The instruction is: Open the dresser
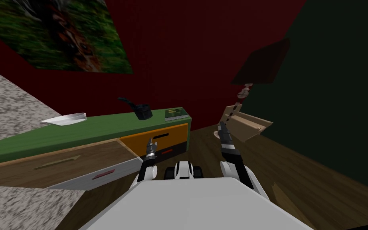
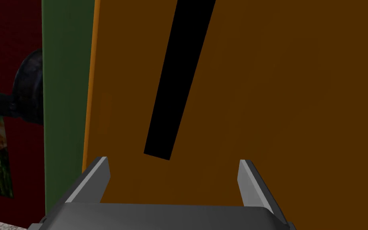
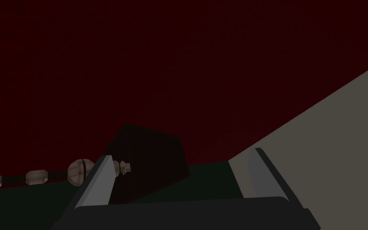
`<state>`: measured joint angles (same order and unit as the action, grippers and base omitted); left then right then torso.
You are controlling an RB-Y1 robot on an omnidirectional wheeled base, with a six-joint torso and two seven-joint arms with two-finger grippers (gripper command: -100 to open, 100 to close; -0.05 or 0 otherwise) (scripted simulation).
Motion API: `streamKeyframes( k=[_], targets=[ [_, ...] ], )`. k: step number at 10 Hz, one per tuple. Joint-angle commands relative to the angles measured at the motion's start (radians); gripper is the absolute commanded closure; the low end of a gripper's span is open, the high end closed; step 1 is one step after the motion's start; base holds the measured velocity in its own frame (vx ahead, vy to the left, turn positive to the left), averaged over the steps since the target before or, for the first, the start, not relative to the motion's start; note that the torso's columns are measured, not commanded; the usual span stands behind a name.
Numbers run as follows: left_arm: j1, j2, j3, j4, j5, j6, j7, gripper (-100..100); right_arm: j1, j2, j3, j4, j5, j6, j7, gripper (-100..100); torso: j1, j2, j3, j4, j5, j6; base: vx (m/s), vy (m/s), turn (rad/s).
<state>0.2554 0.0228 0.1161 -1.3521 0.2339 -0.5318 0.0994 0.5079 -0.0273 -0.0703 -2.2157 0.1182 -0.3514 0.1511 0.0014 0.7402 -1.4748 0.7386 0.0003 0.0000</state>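
Head view
Dresser: the dresser (image 1: pixel 79 133) has a green top and runs along the dark red wall (image 1: pixel 187 52). Its right end stops short of the corner.
Fronts: the orange drawer (image 1: pixel 139 140) is at the right end, above a black front (image 1: pixel 178 148). A brown front (image 1: pixel 59 163) and a pale front (image 1: pixel 95 175) are to its left.
Top: a white dish (image 1: pixel 65 118) lies near the back edge. A black pan (image 1: pixel 142 111) and a book (image 1: pixel 176 114) are at the right end.
Left jaws: just in front of the orange drawer, beside its slot's left end.
Right jaws: over bare floor (image 1: pixel 203 139) between the dresser's end and a tan side table (image 1: pixel 255 125), close to the table's edge. A lamp (image 1: pixel 261 64) stands behind.

Left wrist view
Drawer edge: the orange face is close ahead and borders the green top, with the pan beyond it.
Slot: black and slanted; its near end lies just ahead of the gap between the jaws.
Jaws: the fingers (image 2: pixel 97 179) stand wide apart with nothing between them.

Right wrist view
Jaws: the fingers (image 3: pixel 99 179) are spread and empty.
Lamp: its beaded stem passes behind one finger, and the dark shade is beyond.
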Motion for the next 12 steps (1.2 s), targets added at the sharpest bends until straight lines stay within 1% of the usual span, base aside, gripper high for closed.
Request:
streamKeyframes(
  k=[1, 2, 3, 4, 7, 8, 9, 12],
  targets=[
    [-0.003, 0.003, 0.004, -0.012, 0.002, 0.013, -0.001, -100, 0.000, 0.000, 0.000, 0.000, 0.000, 0.000, 0.000, 0, 0.000, -0.004, -0.002, -0.001, 0.000, 0.000, 0.052, 0.005, 0.000],
    [-0.004, 0.003, 0.004, -0.014, 0.002, 0.017, -0.002, 100, 0.000, 0.000, 0.000, 0.000, 0.000, 0.000, 0.000, 0, -0.001, -0.002, -0.002, -0.001, 0.000, 0.000, 0.007, 0.001, 0.000],
    [0.005, 0.003, 0.001, -0.028, 0.003, 0.021, -0.001, 100, 0.000, 0.000, 0.000, 0.000, 0.000, 0.000, 0.000, 0, -0.002, 0.000, 0.000, 0.000, 0.000, 0.000, -0.055, -0.031, 0.037],
    [0.007, 0.004, 0.000, -0.032, 0.003, 0.023, -0.001, 100, 0.000, 0.000, 0.000, 0.000, 0.000, 0.000, 0.000, 0, -0.002, -0.001, 0.001, -0.004, 0.004, 0.002, -0.155, -0.050, 0.012],
    [0.024, 0.005, -0.007, -0.061, 0.003, 0.034, 0.000, 100, -0.001, 0.000, 0.000, 0.000, 0.000, 0.000, 0.000, 0, 0.000, -0.002, -0.001, -0.002, 0.002, 0.001, -0.200, -0.056, 0.006],
    [0.020, 0.005, -0.005, -0.057, 0.003, 0.029, -0.001, 100, -0.001, 0.000, 0.000, 0.000, 0.000, 0.000, 0.000, 0, -0.001, -0.003, -0.002, -0.002, 0.001, 0.000, -0.098, -0.039, 0.008],
    [0.033, 0.005, -0.011, -0.063, 0.002, 0.034, 0.000, 100, 0.000, 0.000, 0.000, 0.000, 0.000, 0.000, 0.000, 0, 0.000, -0.008, -0.005, -0.001, 0.000, 0.000, -0.120, -0.043, 0.018],
    [0.045, 0.004, -0.018, -0.072, 0.000, 0.036, 0.000, 100, 0.000, 0.000, 0.000, 0.000, 0.000, 0.000, 0.000, 0, -0.002, -0.001, 0.000, -0.003, 0.002, 0.001, -0.172, -0.057, 0.014]
  ],
)
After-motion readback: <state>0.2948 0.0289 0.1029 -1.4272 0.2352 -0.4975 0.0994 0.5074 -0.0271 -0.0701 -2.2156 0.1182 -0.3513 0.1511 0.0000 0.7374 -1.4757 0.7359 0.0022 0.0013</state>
